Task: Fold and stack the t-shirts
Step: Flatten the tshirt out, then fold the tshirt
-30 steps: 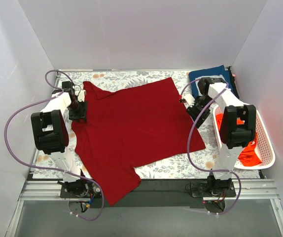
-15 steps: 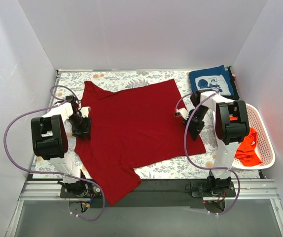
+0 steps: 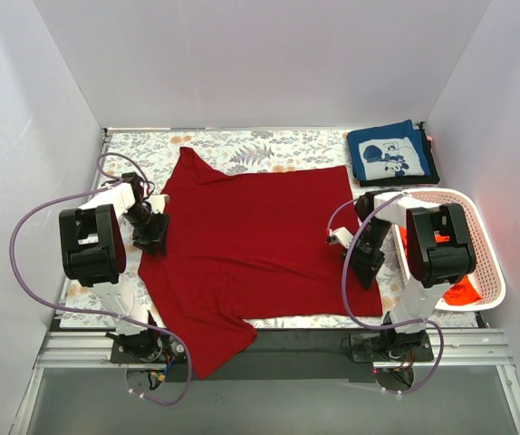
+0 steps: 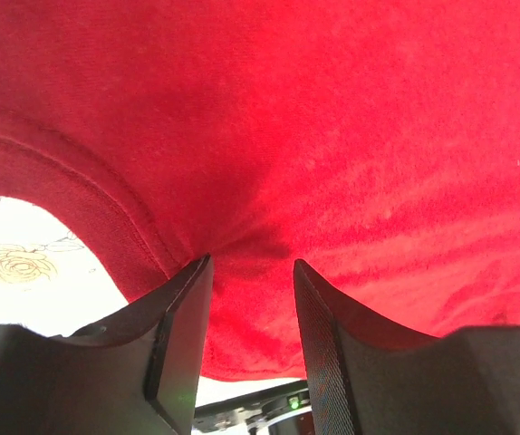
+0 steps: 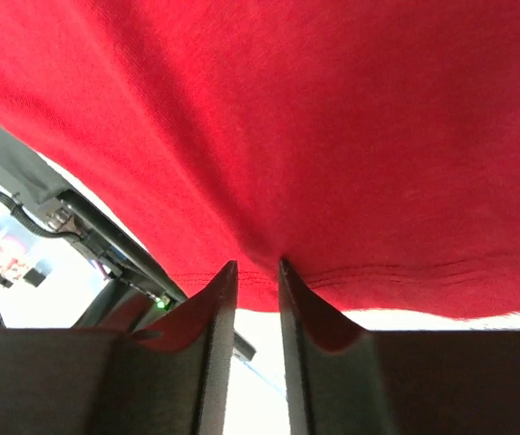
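At 6 o'clock, a sleeve of the dark red t-shirt (image 3: 242,245), otherwise spread across the worktop (image 3: 242,145), is draped over the near edge and could be snagged there. At 9 o'clock the left pincer (image 3: 149,237) is part open at its side edge, at 3 o'clock the right pincer (image 3: 361,272) at its hem; neither is clamped on the cloth

Plain white walls (image 3: 260,63), floral tablecloth (image 3: 278,149)

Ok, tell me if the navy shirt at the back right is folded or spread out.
Folded: the navy shirt lies as a compact rectangle, print facing up, with no sleeves sticking out.
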{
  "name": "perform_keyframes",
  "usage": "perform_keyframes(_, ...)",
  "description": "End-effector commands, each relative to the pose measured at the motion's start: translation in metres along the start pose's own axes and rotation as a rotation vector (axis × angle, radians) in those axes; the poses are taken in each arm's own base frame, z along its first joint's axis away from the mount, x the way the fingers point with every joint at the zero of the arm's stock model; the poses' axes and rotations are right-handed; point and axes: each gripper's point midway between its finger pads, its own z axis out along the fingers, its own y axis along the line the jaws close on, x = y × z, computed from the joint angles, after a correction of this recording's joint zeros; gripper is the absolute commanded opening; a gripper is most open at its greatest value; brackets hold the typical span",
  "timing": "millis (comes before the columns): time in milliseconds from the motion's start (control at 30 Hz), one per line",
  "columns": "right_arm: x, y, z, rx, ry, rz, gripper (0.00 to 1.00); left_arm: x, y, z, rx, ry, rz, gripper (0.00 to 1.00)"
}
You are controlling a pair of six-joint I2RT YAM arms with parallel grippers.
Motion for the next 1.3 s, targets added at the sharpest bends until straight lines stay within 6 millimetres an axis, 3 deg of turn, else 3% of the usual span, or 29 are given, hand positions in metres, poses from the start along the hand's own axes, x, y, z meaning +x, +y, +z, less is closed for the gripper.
perform_keyframes(0,-0.021,-0.005,-0.024,0.03,-0.071,-0.042,0.34,-0.009,-0.004,-0.018,0.021,-0.048,0.093,0.4)
perform_keyframes(133,-0.081,-0.023,-0.085,0.072,-0.264,-0.08,0.42,-0.062,-0.033,-0.058,0.161,-0.241,0.146,0.43)
perform_keyframes(167,-0.104,-0.032,-0.115,0.126,-0.341,-0.103,0.43,-0.088,-0.037,-0.079,0.172,-0.319,0.168,0.44)
perform_keyframes(233,-0.124,-0.043,-0.131,0.132,-0.394,-0.112,0.48,-0.115,-0.041,-0.092,0.196,-0.394,0.166,0.45)
perform_keyframes(267,-0.144,-0.057,-0.152,0.176,-0.442,-0.123,0.5,-0.139,-0.041,-0.1,0.204,-0.457,0.177,0.47)
perform_keyframes(400,-0.192,-0.103,-0.205,0.303,-0.561,-0.113,0.54,-0.201,-0.03,-0.115,0.175,-0.589,0.113,0.48)
perform_keyframes(433,-0.215,-0.133,-0.226,0.385,-0.621,-0.097,0.54,-0.231,-0.018,-0.114,0.143,-0.643,0.074,0.48)
perform_keyframes(467,-0.221,-0.138,-0.231,0.411,-0.645,-0.11,0.54,-0.232,-0.019,-0.114,0.147,-0.642,0.065,0.48)
perform_keyframes(500,-0.229,-0.154,-0.228,0.439,-0.648,-0.101,0.54,-0.248,-0.012,-0.111,0.124,-0.666,0.057,0.48)
perform_keyframes(567,-0.25,-0.177,-0.244,0.535,-0.726,-0.133,0.53,-0.261,-0.009,-0.107,0.116,-0.681,0.043,0.48)
perform_keyframes(633,-0.262,-0.19,-0.246,0.576,-0.76,-0.159,0.53,-0.276,-0.004,-0.102,0.101,-0.689,0.041,0.48)
perform_keyframes(667,-0.271,-0.198,-0.255,0.619,-0.797,-0.182,0.54,-0.28,-0.004,-0.098,0.1,-0.688,0.042,0.48)
perform_keyframes(833,-0.291,-0.235,-0.261,0.729,-0.854,-0.156,0.6,-0.287,0.001,-0.083,0.091,-0.67,0.03,0.49)
perform_keyframes(967,-0.295,-0.249,-0.249,0.743,-0.858,-0.133,0.6,-0.283,-0.001,-0.073,0.086,-0.648,0.035,0.49)
perform_keyframes(1267,-0.286,-0.272,-0.206,0.711,-0.793,0.012,0.65,-0.281,0.002,-0.063,0.067,-0.629,0.033,0.49)
